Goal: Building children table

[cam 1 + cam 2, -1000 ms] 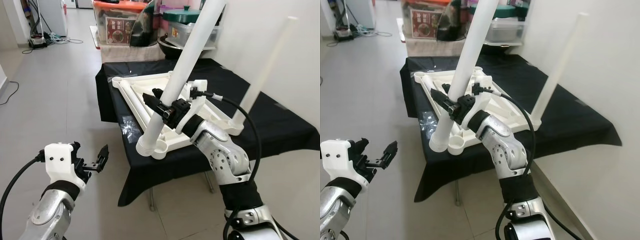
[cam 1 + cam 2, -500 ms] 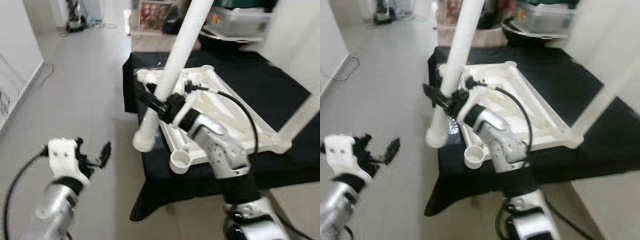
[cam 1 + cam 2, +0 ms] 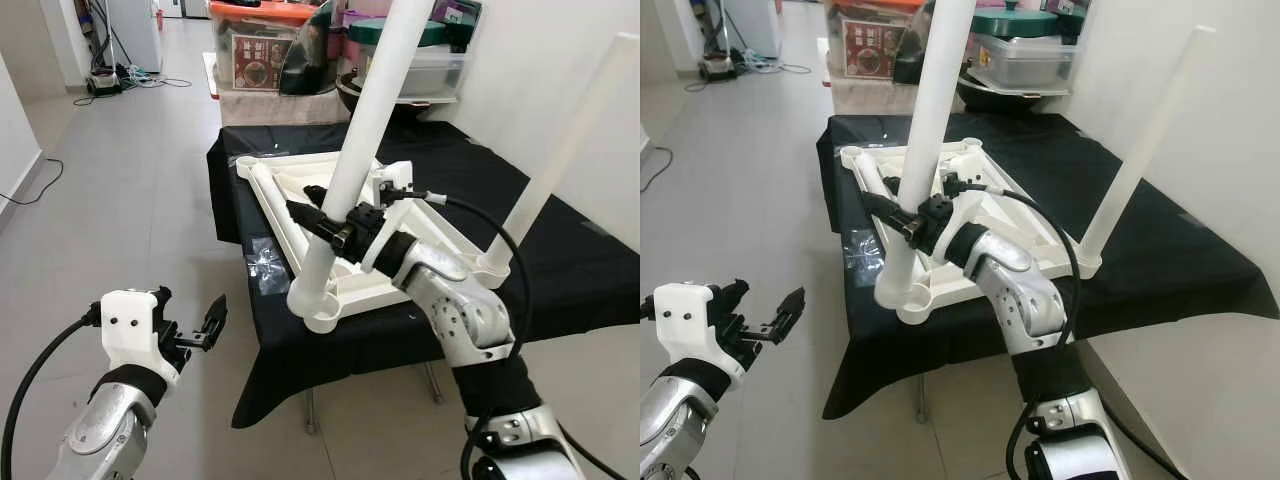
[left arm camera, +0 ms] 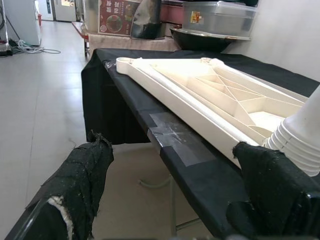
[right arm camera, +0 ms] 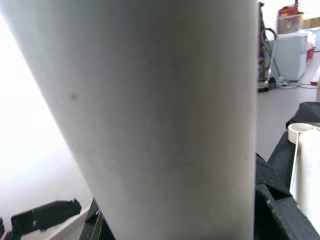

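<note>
An upturned white plastic tabletop [image 3: 300,190] lies on a black-clothed table [image 3: 560,260]. One white leg [image 3: 565,150] stands upright in its right corner socket. My right gripper [image 3: 325,222] is shut on a second long white table leg [image 3: 375,110], tilted, with its ribbed lower end [image 3: 312,297] at the near corner socket [image 3: 322,322] of the tabletop. My left gripper [image 3: 200,328] hangs open over the floor, left of the table, holding nothing. In the left wrist view its black fingers [image 4: 80,175] frame the tabletop's edge [image 4: 190,107] and the leg's ribbed end [image 4: 300,145].
Behind the table sit a red-lidded storage box [image 3: 255,45], a dark wok [image 3: 375,90] and a clear lidded container [image 3: 420,65]. A white wall [image 3: 540,60] runs along the right. Cables [image 3: 120,78] lie on the tiled floor [image 3: 110,200] at the far left.
The camera swung and has settled again. The leg's lower end has come back over the near corner socket. My left gripper stays open beside the table.
</note>
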{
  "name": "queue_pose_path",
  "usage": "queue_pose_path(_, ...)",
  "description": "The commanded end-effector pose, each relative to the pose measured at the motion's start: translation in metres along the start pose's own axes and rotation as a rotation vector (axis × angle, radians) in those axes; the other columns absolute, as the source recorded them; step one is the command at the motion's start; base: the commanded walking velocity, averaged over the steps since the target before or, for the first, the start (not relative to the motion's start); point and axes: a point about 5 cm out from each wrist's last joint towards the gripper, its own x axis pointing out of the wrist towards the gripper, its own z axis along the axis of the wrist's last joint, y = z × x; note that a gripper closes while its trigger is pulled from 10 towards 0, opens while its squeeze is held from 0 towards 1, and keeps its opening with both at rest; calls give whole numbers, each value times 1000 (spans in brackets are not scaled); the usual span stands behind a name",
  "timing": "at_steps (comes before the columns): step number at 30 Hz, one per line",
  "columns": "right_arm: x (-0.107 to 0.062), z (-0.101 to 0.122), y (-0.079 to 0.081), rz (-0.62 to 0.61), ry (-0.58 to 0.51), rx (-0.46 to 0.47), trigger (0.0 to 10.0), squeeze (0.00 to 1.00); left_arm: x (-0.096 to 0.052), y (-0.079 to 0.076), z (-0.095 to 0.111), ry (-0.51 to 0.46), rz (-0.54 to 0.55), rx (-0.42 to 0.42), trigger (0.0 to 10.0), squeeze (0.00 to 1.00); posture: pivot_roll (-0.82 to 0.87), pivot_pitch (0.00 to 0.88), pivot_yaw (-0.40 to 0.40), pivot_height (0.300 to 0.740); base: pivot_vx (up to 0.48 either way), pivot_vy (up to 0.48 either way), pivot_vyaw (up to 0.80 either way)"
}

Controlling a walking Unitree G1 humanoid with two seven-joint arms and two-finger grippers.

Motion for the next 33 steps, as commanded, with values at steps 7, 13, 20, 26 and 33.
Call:
queue_pose_path(7, 0, -2, -8, 5, 51, -159, 10000, 0, -2, 1, -2, 11, -3, 15, 10000, 0, 96, 0, -90, 740, 0, 0, 0)
queue_pose_path(13, 2, -8, -6, 44, 88, -229, 10000, 0, -3, 1, -2, 7, -6, 12, 10000, 0, 100, 0, -92, 740, 0, 0, 0)
queue_pose_path(20, 5, -16, -4, 83, 116, -296, 10000, 0, -4, -1, -1, 3, -9, 10, 10000, 0, 110, 0, -99, 740, 0, 0, 0)
queue_pose_path(26, 3, -25, 4, 194, 164, -354, 10000, 0, -7, 1, -1, 4, -5, 12, 10000, 0, 111, 0, -100, 740, 0, 0, 0)
queue_pose_path(33, -8, -36, 18, 368, 238, -322, 10000, 0, -7, -1, -2, 3, -6, 7, 10000, 0, 113, 0, -118, 740, 0, 0, 0)
